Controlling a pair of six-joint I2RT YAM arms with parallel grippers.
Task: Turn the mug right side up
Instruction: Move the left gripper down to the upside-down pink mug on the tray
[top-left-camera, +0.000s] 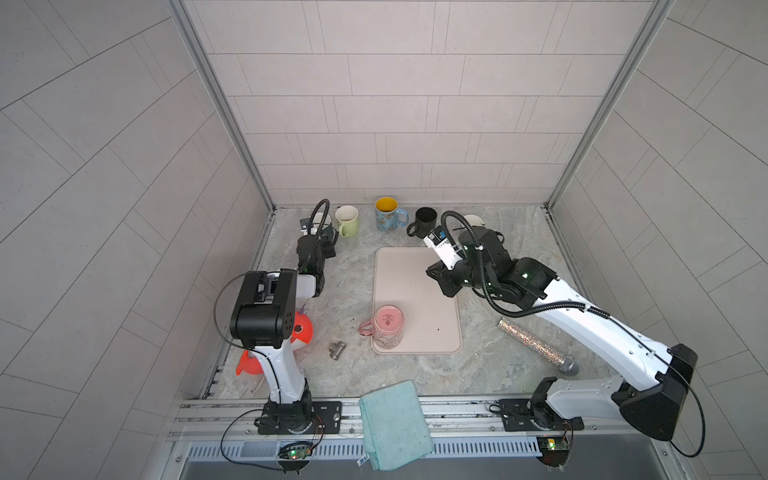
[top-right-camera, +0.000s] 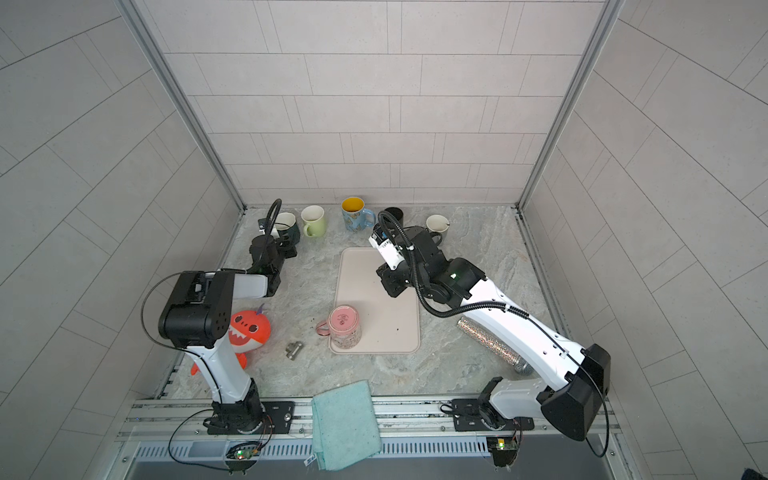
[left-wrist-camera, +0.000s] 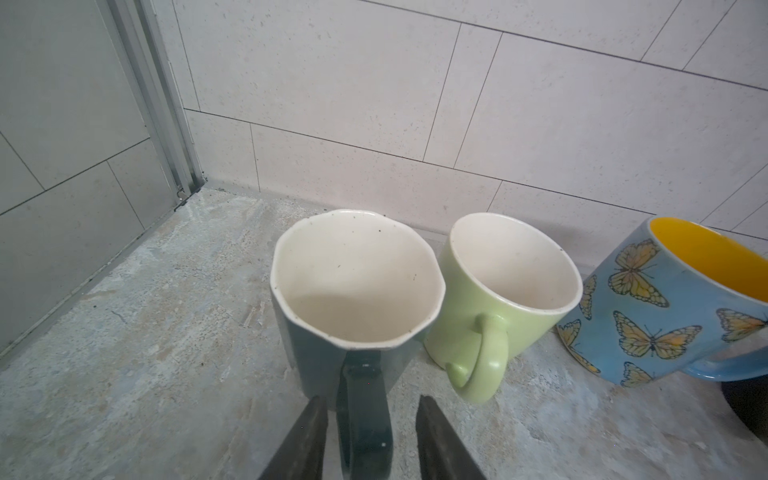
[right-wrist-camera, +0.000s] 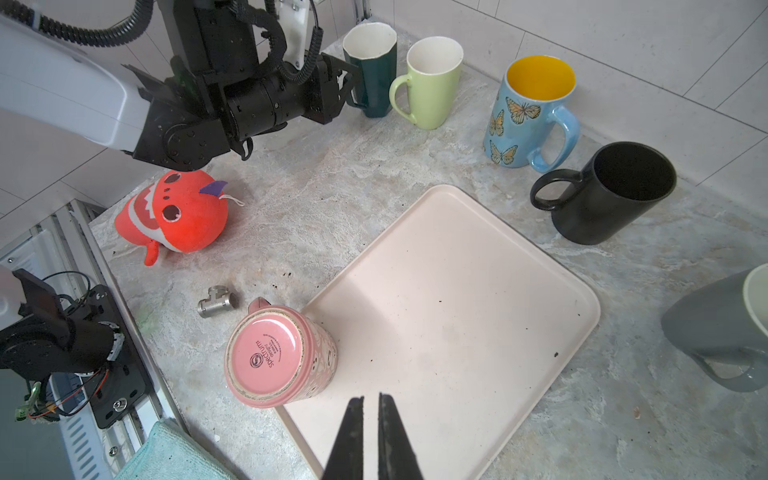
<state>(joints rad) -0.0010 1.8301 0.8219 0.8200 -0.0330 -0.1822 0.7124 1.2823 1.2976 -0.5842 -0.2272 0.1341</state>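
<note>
Presently, the pink mug (right-wrist-camera: 274, 357) is seen upside down, base up, on the front left corner of the pale tray (top-left-camera: 419, 286), its handle out over the worktop (top-left-camera: 353, 286). The right end effector (right-wrist-camera: 371, 401) is held clenched and empty above the tray, near that mug, with nothing between them. The left end effector (left-wrist-camera: 372, 401) is released at the back left, its fingers (left-wrist-camera: 307, 436) set either side of the dark green mug's (left-wrist-camera: 353, 282) handle. A light green mug (left-wrist-camera: 498, 291) is found just beside it, then a butterfly mug (left-wrist-camera: 648, 316), a black mug (right-wrist-camera: 602, 203) and a grey mug (right-wrist-camera: 715, 328). A shark toy (right-wrist-camera: 178, 212) and a metal fitting (right-wrist-camera: 216, 301) are seen left of the tray.
</note>
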